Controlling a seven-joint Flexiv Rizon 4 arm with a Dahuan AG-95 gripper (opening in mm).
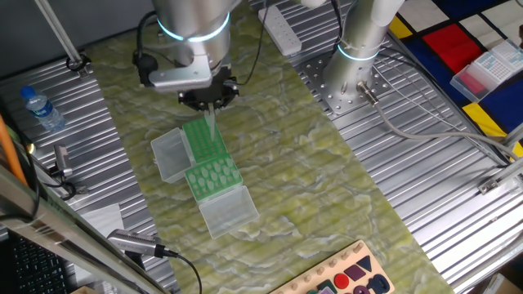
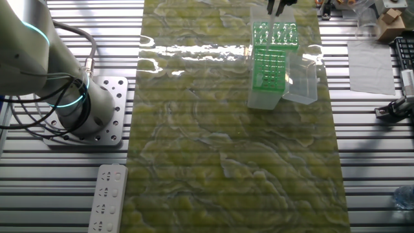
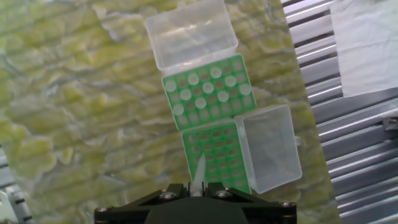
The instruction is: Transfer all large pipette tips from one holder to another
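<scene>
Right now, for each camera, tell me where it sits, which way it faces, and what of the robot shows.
One fixed view: high, looking down past the arm; fingers hold a whitish translucent pipette tip above two green racks.
The other fixed view: opposite side, behind the silver arm base; racks far off.
Hand view: on the hand, looking down; black finger mount and held tip.
All three share the racks and their clear hinged lids.

Whitish large pipette tips (image 3: 208, 87) upright in green rack (image 3: 236, 99)
</scene>
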